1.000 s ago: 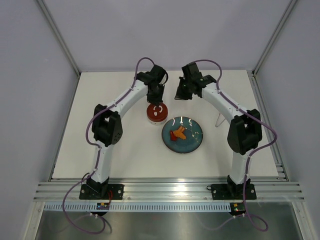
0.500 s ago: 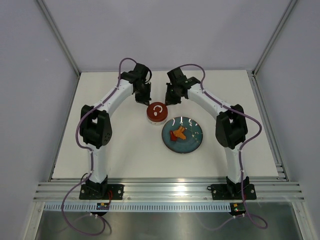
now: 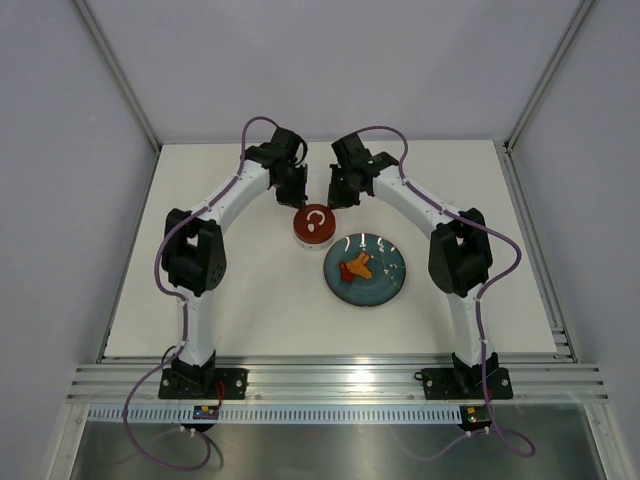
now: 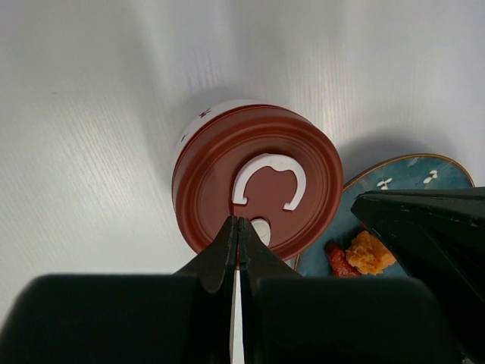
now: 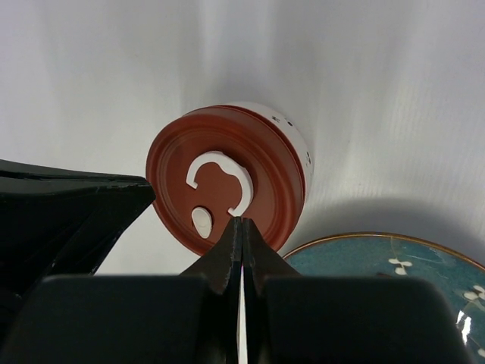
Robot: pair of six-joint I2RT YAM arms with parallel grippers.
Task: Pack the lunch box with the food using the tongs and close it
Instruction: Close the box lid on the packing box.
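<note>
The lunch box (image 3: 314,226) stands behind the teal plate (image 3: 385,285), with its red lid (image 4: 258,182) and the lid's white curled mark on top. Orange and red food (image 3: 355,267) lies on the plate, and some of it (image 4: 367,252) shows in the left wrist view. My left gripper (image 3: 299,203) is shut and empty, its tips (image 4: 239,221) over the lid's back-left rim. The right gripper (image 3: 332,203) is also shut and empty, with its tips (image 5: 241,221) over the lid's back-right rim. The tongs are hidden.
White table with a raised rail along the right edge (image 3: 530,250) and grey walls behind. The right arm's elbow (image 3: 458,262) hangs over the table right of the plate. The left arm's elbow (image 3: 195,262) is over the left side.
The left gripper moved slightly left at the lid's back rim. The right gripper moved slightly left to the lid's back-right rim, and its elbow now covers the spot right of the plate.
</note>
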